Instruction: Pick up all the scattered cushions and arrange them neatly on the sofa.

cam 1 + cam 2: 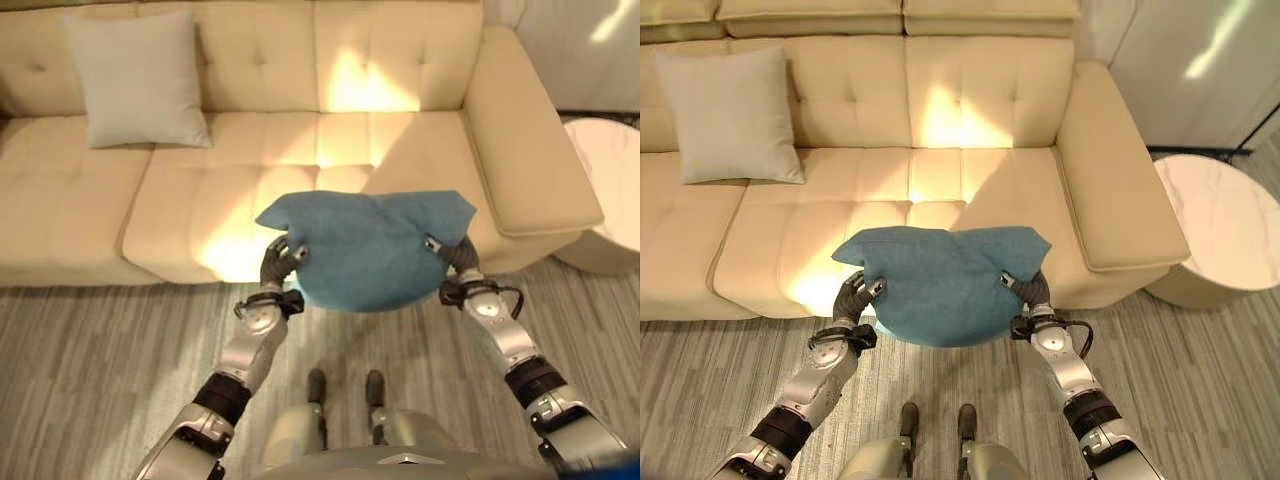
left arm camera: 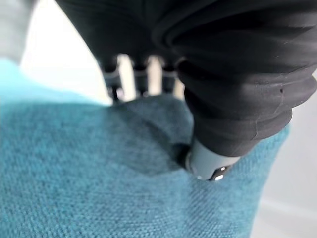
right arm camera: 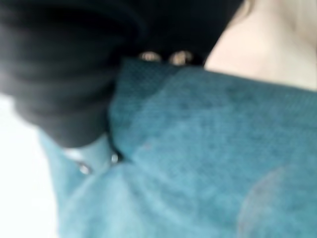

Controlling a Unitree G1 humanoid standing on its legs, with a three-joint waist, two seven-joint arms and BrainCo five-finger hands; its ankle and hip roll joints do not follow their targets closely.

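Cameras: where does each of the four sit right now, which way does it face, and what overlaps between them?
Left eye view: on the head, looking down at the cream sofa, grey cushion and both arms.
Right eye view: same scene slightly offset, plus the round side table.
Left wrist view: on the left wrist, along the left hand pinching the blue cushion.
Right wrist view: likewise, right hand.
Shared: all four show the blue cushion, held at both sides.

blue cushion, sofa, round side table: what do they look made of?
Blue cushion: woven fabric, matte; the weave shows close up and it dents under the left hand and right hand. Sofa: cream upholstery, smooth, tufted; leather or fabric, unclear. Side table: pale veined top, likely marble or imitation.
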